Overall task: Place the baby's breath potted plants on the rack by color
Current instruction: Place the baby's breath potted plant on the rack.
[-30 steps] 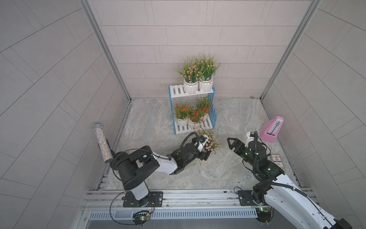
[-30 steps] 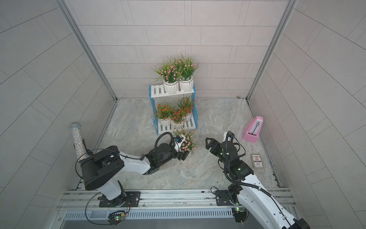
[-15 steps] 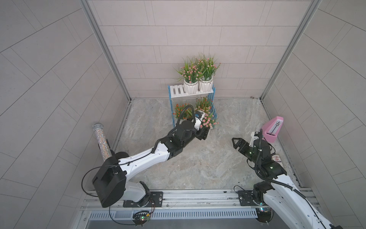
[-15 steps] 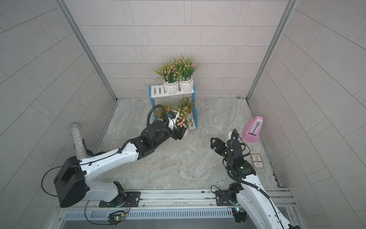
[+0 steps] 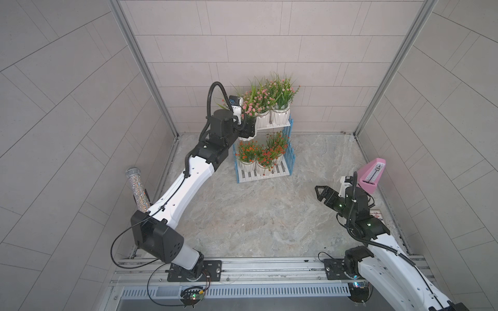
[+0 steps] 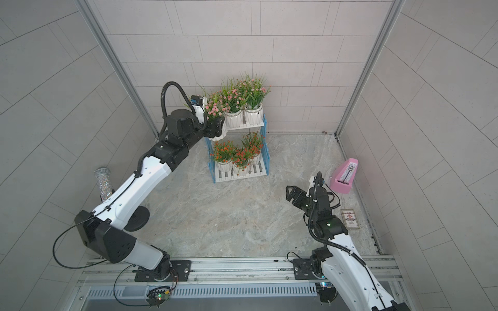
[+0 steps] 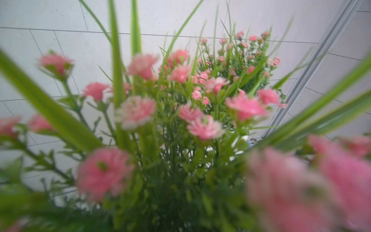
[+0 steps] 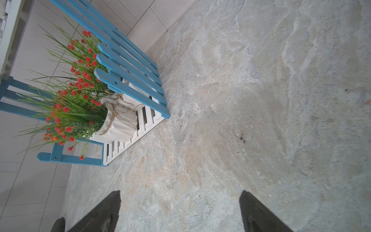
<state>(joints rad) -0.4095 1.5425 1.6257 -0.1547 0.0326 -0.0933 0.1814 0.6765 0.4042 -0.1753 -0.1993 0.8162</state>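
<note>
Pink-blossomed baby's breath potted plant (image 5: 249,106) in white ribbed pot: left gripper (image 5: 249,128) jaws are clamping it at the upper shelf's left end of the two-tier white-slatted rack (image 5: 265,176) with light-blue picket sides. Two other pink plants (image 5: 279,93) are standing beside it there; three red-orange plants (image 5: 256,154) are occupying the lower shelf. Right gripper (image 8: 180,211) is hovering over the desk (image 5: 256,215) right of the rack, jaws spread, empty.

No legible text; print on floor card (image 6: 349,219) too small.
</note>
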